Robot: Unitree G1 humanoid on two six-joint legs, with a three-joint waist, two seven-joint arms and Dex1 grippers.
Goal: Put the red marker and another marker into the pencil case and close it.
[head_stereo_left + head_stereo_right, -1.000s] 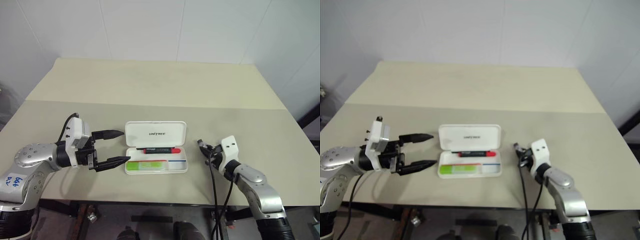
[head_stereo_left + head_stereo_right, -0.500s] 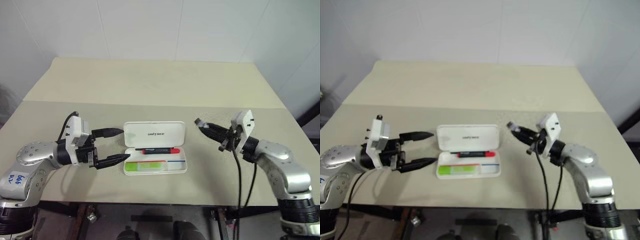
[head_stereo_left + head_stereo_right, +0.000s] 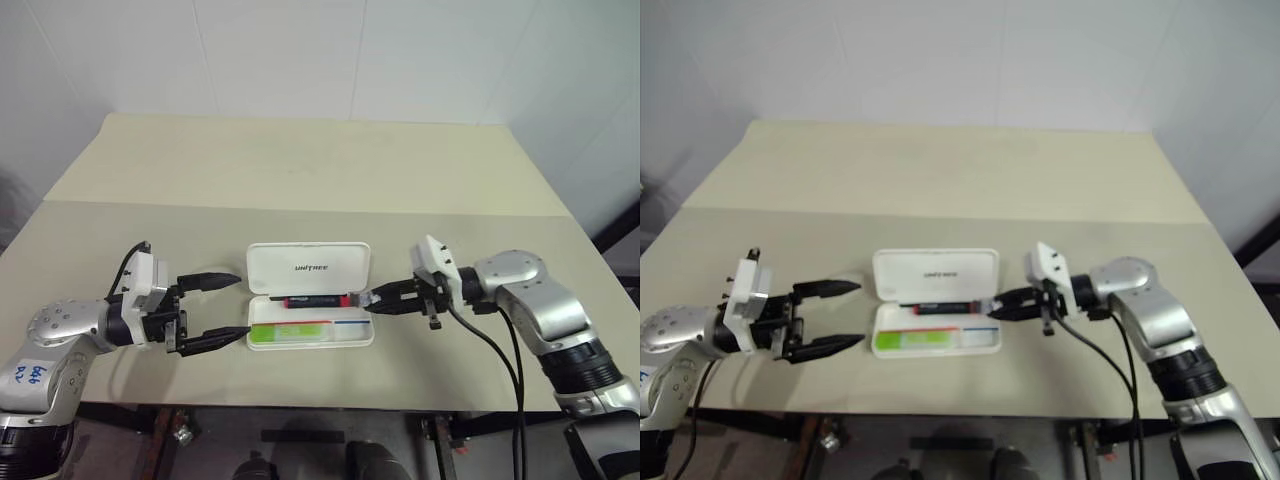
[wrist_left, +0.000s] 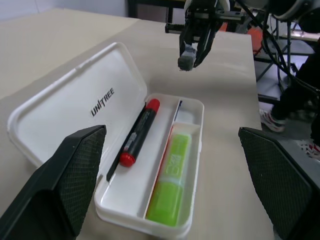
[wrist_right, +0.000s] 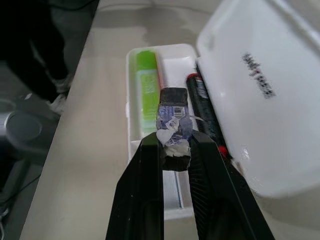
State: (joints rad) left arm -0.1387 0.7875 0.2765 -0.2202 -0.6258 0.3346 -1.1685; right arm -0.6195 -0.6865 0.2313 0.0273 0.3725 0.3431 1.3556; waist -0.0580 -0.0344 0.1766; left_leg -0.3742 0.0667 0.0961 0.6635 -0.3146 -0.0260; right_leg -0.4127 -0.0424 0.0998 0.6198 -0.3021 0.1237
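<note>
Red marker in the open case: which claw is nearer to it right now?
Right. The right claw sits at the red marker's end by the pencil case's edge; the left claw stands apart off the opposite end.

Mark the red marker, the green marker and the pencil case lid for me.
red marker (image 4: 136,135): left wrist view, on its black middle section.
green marker (image 4: 170,185): left wrist view, on the middle of its lime body.
pencil case lid (image 3: 310,268): left eye view, on the inner face by the lettering.

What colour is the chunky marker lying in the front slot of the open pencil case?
Bright lime green; the marker shows best in the left wrist view.
</note>
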